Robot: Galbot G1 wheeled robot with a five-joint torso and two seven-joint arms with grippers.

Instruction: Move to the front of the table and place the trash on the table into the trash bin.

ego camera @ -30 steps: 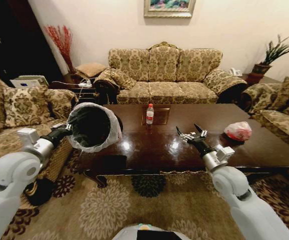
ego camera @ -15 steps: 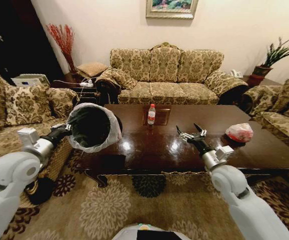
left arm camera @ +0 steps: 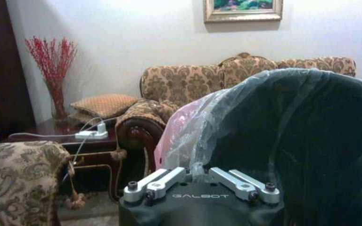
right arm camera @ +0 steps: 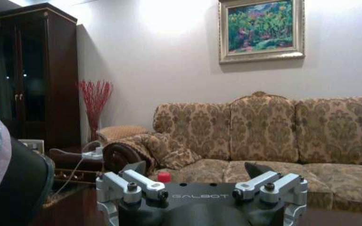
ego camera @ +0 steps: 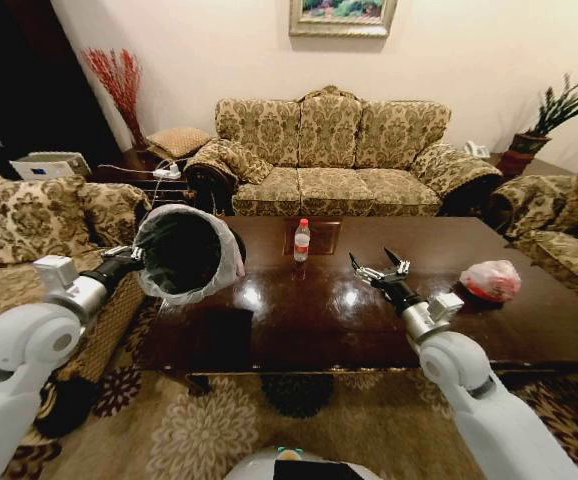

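Robot at the near edge of the glossy dark brown wooden desk, bin held up on its left.

The left end effector is clamped on the rim of the small round dark trash bin with its whitish-pink plastic liner, tipped mouth-forward over the desk's left corner. The right end effector hovers over the desk middle, fingers spread and empty. A small clear bottle with a red label stands upright farther back; a pink-white knotted bag lies near the right edge.

Glossy dark brown table, red-labelled clear bottle, pink-white knotted bag, whitish-pink-lined dark trash bin
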